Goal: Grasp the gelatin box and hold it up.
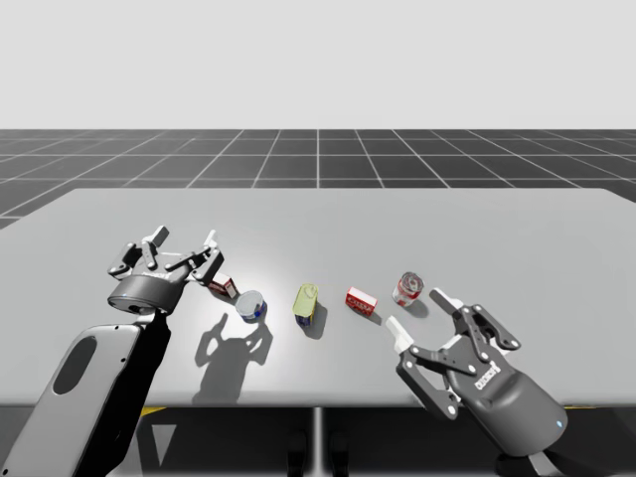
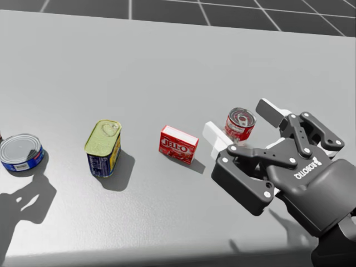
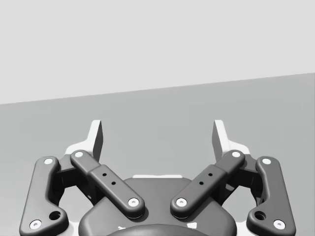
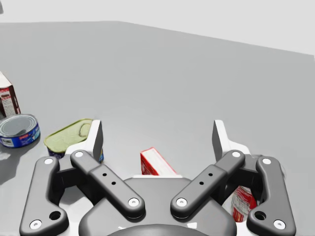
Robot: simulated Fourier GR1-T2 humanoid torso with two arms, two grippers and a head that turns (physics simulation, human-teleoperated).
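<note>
At the left, my left gripper [image 1: 185,240] hangs with its fingers spread and nothing between them. Its wrist view has bare table [image 1: 497,229] ahead. Just beside it stands a small red-and-white box [image 1: 223,286], which is not the one I want.

Next in the row come a flat blue can [image 1: 250,304], then a tin with a yellow-green top [image 1: 306,304], and then the gelatin box [image 2: 178,144]. This box is red and sits on the table about mid-row, untouched. A red can [image 2: 240,123] stands near it on the right. My right gripper [image 4: 158,130] is close to these two, spread wide and holding nothing.

The main risk, as I judge it, is the crowding. The red can is near the path of one finger and the tin is not far from the other. A reach that drifts sideways could tip the can or shove it into the box. The box also sits at a slant to my fingers. If they close on its corners and not its flat faces, it may twist out or slide away.

The high view gives the whole row and both arms, including how close the left gripper is to the small box. From there I cannot judge how the right fingers line up. The right wrist view supplies that: the gelatin box lies ahead in the gap between the fingers, with the red can beside and under one finger. The head view shows the box's slant best.
</note>
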